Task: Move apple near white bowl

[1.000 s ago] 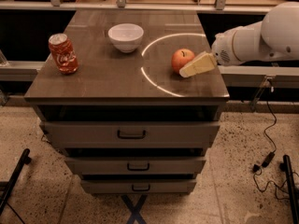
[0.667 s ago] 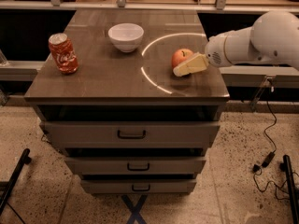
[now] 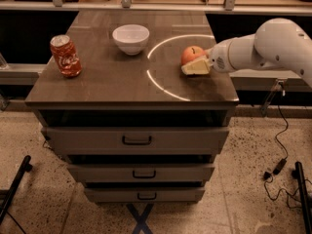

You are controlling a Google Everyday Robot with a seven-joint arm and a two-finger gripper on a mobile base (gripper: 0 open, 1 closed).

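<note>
The red-orange apple point(image 3: 191, 53) sits on the right side of the dark cabinet top point(image 3: 112, 82), inside a bright ring of light. My gripper point(image 3: 191, 65) reaches in from the right on a white arm point(image 3: 263, 50) and is right at the apple, its cream-coloured tip in front of the apple's lower near side. The white bowl point(image 3: 130, 38) stands upright toward the back middle of the top, well to the left of the apple and apart from it.
A red soda can point(image 3: 65, 56) stands upright near the left edge. Below the top are three drawers with dark handles point(image 3: 137, 140). A shelf rail runs behind the cabinet. Cables lie on the speckled floor at the right point(image 3: 278, 165).
My gripper has moved left, from beside the apple's right side to closely against it. The bowl and the can have not moved.
</note>
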